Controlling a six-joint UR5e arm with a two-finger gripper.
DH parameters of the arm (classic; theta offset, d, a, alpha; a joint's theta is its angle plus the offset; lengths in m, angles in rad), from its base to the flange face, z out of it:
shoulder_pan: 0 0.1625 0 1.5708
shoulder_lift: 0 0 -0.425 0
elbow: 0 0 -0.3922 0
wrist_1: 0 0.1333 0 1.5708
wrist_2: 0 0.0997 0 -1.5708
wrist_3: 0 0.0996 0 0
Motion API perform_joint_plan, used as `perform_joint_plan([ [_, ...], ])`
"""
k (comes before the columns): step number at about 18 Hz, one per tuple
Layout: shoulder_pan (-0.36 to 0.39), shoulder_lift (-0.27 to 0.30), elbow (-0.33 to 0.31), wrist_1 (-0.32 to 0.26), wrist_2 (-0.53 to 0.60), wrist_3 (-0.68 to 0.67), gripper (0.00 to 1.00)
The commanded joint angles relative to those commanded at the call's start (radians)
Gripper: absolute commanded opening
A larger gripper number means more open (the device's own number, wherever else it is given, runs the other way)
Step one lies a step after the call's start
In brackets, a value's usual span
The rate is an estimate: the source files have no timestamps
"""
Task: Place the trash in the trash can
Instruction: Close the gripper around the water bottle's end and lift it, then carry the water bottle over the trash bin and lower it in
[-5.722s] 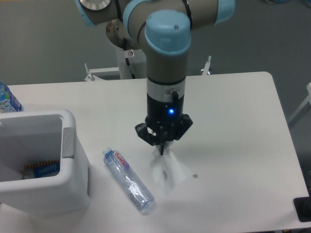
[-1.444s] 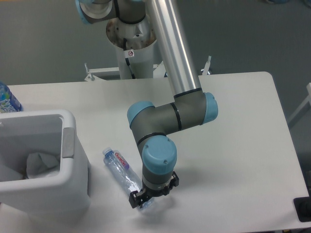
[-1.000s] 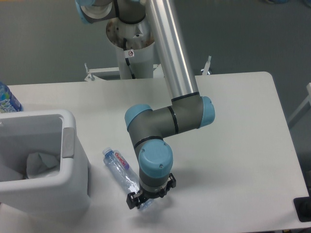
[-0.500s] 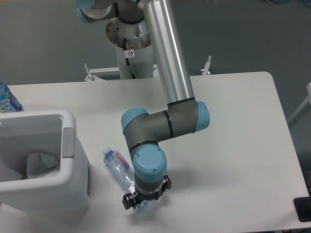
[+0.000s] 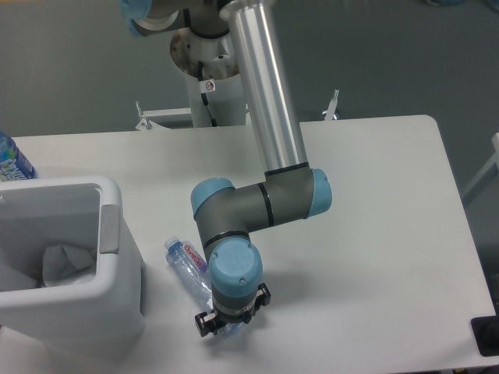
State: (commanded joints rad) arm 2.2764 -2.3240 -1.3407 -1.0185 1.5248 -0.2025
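Observation:
The clear water bottle with a white-and-red label lies diagonally on the white table, cap toward the upper left. Its lower end is hidden under my gripper, which points straight down over it. The jaws stand on either side of the bottle's base and look open; the fingertips are mostly hidden by the blue wrist. The whitish crumpled trash piece lies inside the trash can, a big white bin at the left edge.
A bottle with a blue label stands at the far left behind the bin. The arm's forearm rises over the table's middle. The table's front edge runs just below the gripper.
The whitish piece left the table and now lies in the bin. Over the last second the gripper has slid down and left along the bottle's lower end. The bottle has not moved.

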Motion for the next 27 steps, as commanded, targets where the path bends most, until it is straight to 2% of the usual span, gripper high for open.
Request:
perform_joint_plan([
  [7,0.000,0.005,0.000,0.000,0.023,0.000,0.56],
  [12,0.005,0.035,0.011,-0.002,0.038,0.015,0.56],
  [13,0.008,0.047,0.011,-0.002,0.037,0.017,0.56],
  [17,0.041,0.098,0.025,0.000,0.028,0.018,0.43],
  [21,0.055,0.164,0.049,0.006,0.028,0.035,0.43],
  [23,0.080,0.219,0.078,0.008,0.025,0.034,0.43],
  [24,0.083,0.231,0.093,0.018,0.015,0.032,0.43],
  [27,0.097,0.270,0.120,0.096,-0.041,0.025,0.43],
])
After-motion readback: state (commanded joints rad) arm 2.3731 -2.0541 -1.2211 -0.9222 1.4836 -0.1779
